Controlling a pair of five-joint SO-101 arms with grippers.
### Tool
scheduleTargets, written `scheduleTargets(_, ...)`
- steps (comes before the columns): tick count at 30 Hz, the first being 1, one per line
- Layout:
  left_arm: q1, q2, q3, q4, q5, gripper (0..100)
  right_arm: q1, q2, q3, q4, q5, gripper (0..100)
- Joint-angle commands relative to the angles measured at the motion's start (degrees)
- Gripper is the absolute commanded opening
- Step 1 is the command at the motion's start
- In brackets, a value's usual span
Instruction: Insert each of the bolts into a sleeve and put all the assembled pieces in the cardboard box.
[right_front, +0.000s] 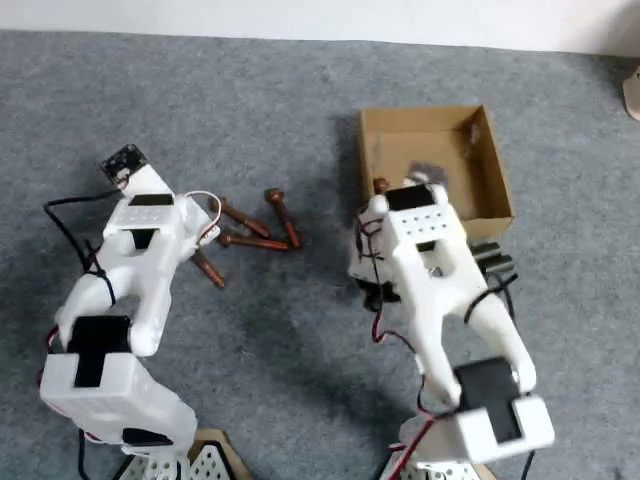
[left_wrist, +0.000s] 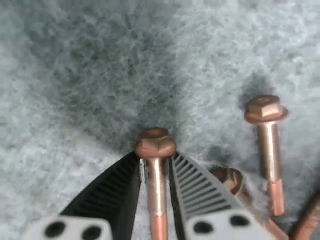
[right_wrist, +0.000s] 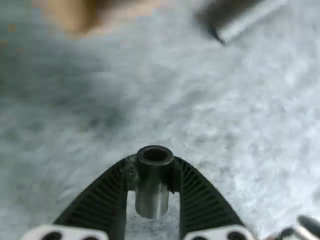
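Observation:
My left gripper is shut on the shank of a copper bolt whose hex head pokes out past the fingertips, just above the grey carpet. Three more bolts lie beside it; in the high view they lie scattered by the left arm. My right gripper is shut on a dark metal sleeve, held with its open bore facing outward. The right arm is next to the cardboard box, which holds a dark piece.
Spare sleeves lie on the carpet beside the right arm; one appears in the right wrist view, near the blurred box. A bolt head shows at the box's near-left wall. Open carpet lies between the arms.

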Motion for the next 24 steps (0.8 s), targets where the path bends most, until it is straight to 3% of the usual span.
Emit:
scheduleTargets(1, 1.63, -10.07, -1.89, 3.52, -2.64, 1, -1.54, -9.89, -3.38, -0.66, 7.38, 0.5)
scheduleTargets(7, 5.23, -18.59, -1.80, 6.68, -8.97, 1, -1.45, -18.77, 9.71, -14.90, 25.23, 0.5)
scheduleTargets(14, 8.04, -20.97, -1.89, 5.01, -15.21, 1, -1.45, -27.38, 40.04, -54.02, 50.73, 0.5)
scheduleTargets(16, 9.01, -21.05, -1.89, 5.01, -16.88, 1, -1.54, -29.85, 47.34, -65.80, 55.03, 0.5)
scheduleTargets(20, 10.59, -21.14, -1.63, 2.02, -19.08, 1, -1.54, -34.24, 58.77, -83.38, 51.87, 0.5)
scheduleTargets(24, 11.65, -22.11, 1.98, -6.33, -18.90, 1, -1.54, -38.20, 65.54, -92.62, 44.22, 0.5)
